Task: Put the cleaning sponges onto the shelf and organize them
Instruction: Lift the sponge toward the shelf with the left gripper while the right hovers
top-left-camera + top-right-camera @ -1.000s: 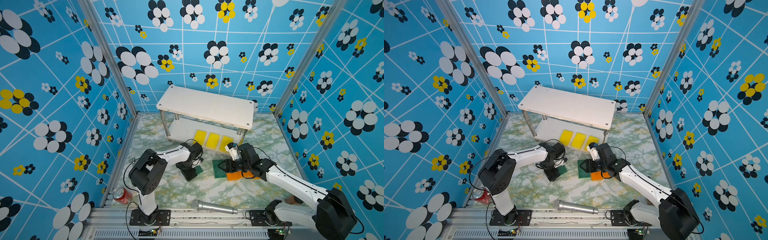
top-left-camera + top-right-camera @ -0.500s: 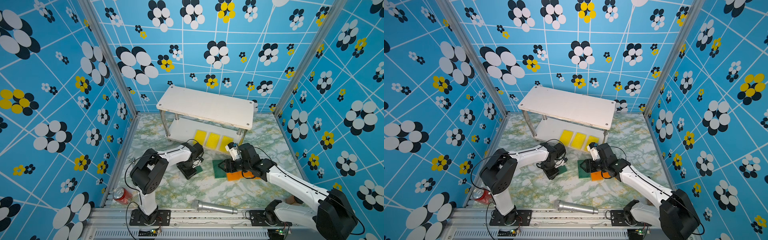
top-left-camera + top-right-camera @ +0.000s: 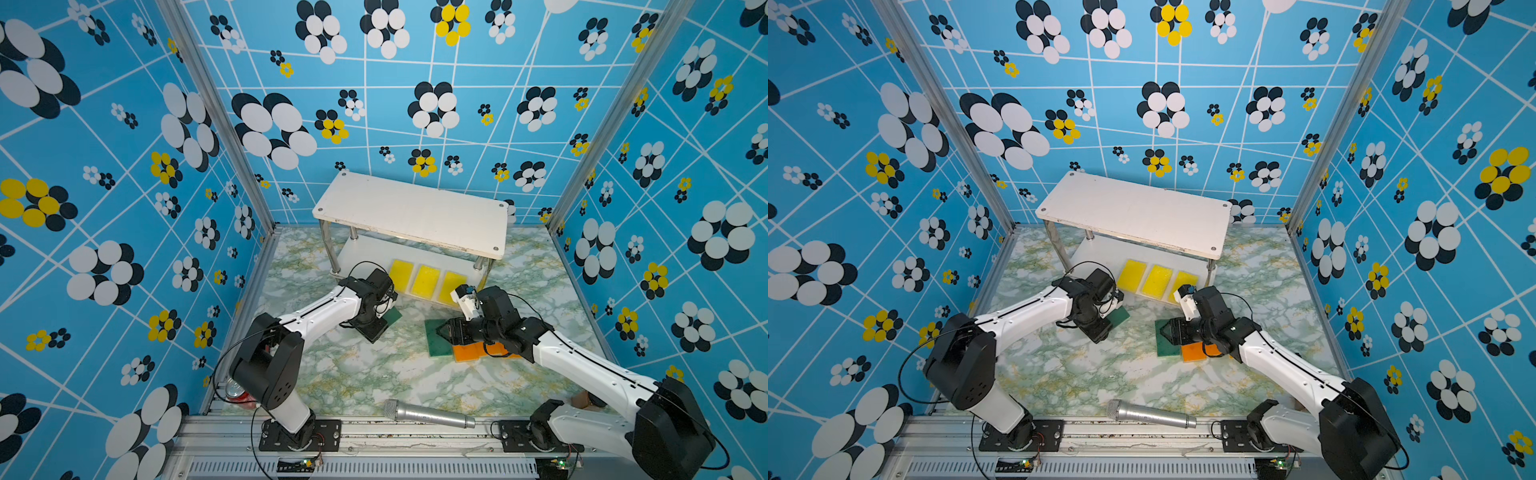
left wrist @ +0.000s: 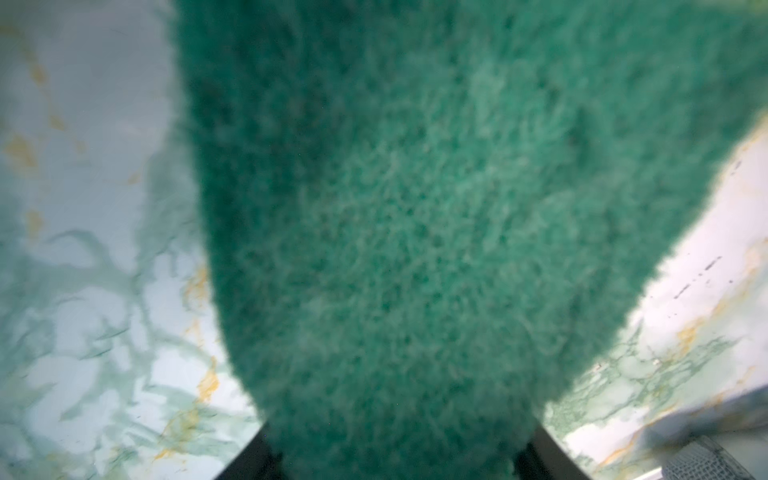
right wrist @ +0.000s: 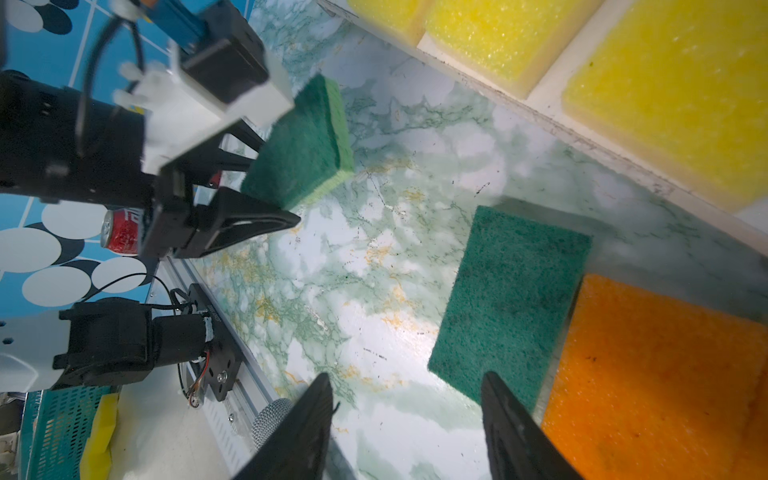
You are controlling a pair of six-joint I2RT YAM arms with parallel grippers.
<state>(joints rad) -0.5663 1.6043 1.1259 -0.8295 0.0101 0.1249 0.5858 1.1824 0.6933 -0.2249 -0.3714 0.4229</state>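
Observation:
My left gripper is shut on a dark green sponge, which fills the left wrist view. In the right wrist view that sponge sits tilted between the left fingers, just over the marble floor. My right gripper is open and holds nothing. It hovers over the near end of a second dark green sponge, which lies flat beside an orange sponge. Three yellow sponges lie in a row on the lower board of the white shelf; its top board is bare.
A silver microphone lies near the front rail. A red can stands by the left arm's base. A teal basket shows outside the rail. Patterned blue walls close in three sides.
The left gripper has shut on the dark green sponge that lay at its fingers. The right arm has hardly moved and its gripper stays open.

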